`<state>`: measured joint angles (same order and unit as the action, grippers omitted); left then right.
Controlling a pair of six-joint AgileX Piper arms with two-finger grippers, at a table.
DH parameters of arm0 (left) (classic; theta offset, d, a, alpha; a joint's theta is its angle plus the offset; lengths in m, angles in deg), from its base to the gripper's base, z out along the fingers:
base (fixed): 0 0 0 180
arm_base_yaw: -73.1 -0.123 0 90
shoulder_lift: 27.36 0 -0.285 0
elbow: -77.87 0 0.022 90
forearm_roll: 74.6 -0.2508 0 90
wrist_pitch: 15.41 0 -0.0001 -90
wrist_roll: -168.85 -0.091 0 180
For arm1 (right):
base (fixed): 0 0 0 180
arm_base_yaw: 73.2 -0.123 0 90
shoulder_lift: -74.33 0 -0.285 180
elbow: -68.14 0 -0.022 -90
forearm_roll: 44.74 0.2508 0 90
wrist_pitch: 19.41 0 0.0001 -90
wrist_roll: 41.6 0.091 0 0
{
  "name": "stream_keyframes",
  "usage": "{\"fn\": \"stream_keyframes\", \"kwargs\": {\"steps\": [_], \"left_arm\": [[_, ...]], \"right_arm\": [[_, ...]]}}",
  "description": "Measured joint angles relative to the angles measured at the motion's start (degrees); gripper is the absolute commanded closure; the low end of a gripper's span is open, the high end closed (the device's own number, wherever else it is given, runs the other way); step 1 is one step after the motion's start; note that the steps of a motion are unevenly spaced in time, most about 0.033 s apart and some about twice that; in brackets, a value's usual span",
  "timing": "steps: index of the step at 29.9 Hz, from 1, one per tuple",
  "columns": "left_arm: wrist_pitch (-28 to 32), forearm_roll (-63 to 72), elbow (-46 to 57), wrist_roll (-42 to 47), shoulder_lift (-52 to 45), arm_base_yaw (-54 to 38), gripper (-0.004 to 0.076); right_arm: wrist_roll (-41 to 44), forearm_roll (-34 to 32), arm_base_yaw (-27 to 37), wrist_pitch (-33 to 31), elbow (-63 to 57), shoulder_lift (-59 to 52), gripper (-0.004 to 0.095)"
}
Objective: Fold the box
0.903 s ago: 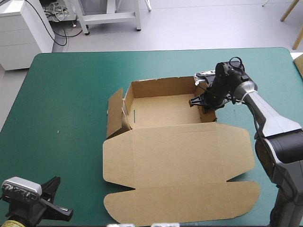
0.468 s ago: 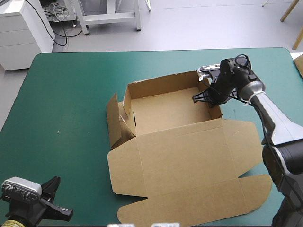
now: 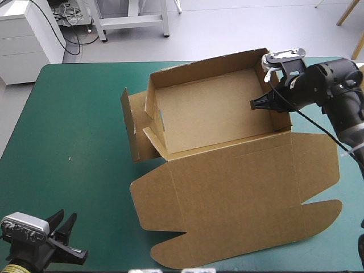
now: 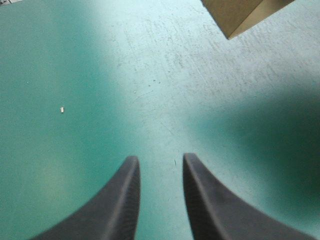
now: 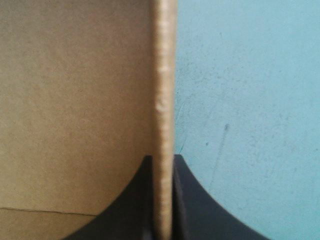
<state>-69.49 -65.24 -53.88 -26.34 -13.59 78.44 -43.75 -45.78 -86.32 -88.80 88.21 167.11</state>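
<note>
While the right hand (image 3: 259, 106) grips the right wall of the box (image 3: 216, 119), whose right side is lifted off the table, the left hand (image 4: 160, 160) hovers over bare cover (image 4: 75, 65), its 2 fingers (image 4: 122, 205) slightly parted.

The table (image 3: 74, 102) (teal-green cover) bears the brown box (image 3: 227, 187) — lid spread open — and a white speck (image 3: 69, 158).

Teal-green table cover (image 3: 74, 114), tiny white speck (image 4: 61, 109)

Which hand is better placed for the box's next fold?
Right: the right hand is shut on a wall of the box; the left hand is open over the cover, away from the box.
</note>
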Motion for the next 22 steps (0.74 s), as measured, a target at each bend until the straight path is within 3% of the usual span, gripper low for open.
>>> {"fn": "stream_keyframes", "kwargs": {"steps": [3,16,22], "left_arm": [[0.3,0.1,0.0,0.0,0.0,0.0,0.0231],[6.3,3.4,0.0,0.2,0.7,0.0,0.0286],[9.0,2.5,-0.9,5.0,10.0,0.0,0.0286]], "right_arm": [[0.0,-0.7,0.0,-0.3,0.0,-2.8,0.093],[0.0,-1.9,0.0,-0.8,0.0,-6.8,0.093],[0.0,-1.9,0.0,-0.9,0.0,-6.8,0.093]]}}
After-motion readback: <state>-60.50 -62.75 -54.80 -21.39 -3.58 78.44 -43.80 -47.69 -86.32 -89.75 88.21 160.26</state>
